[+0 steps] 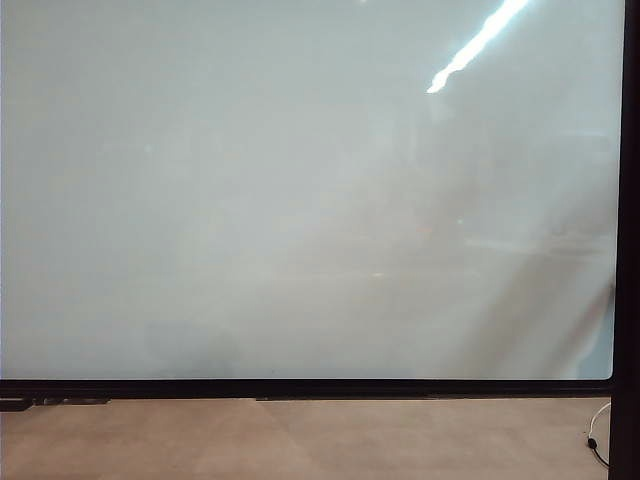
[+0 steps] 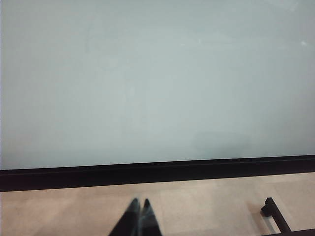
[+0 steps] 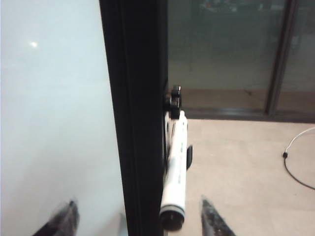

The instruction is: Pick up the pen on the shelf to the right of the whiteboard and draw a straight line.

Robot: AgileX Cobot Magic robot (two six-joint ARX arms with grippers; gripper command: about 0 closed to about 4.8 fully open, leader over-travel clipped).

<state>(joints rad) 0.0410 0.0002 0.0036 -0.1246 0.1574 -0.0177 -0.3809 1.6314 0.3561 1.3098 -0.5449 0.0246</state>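
The right gripper [image 3: 140, 216] is partly open, and the pen [image 3: 175, 172] is seen between its fingertips, untouched, clipped beside the whiteboard [image 3: 54, 113] frame. The left gripper [image 2: 139, 209] is pressed together, before the board's lower edge.

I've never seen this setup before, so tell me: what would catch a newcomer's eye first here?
The huge glossy whiteboard fills the exterior view, unmarked, a ceiling light glaring near its top right. Beside its black frame's right edge, the white pen sits on a holder, between the right gripper's partly open fingertips. The left gripper points at the board's bottom edge, shut.
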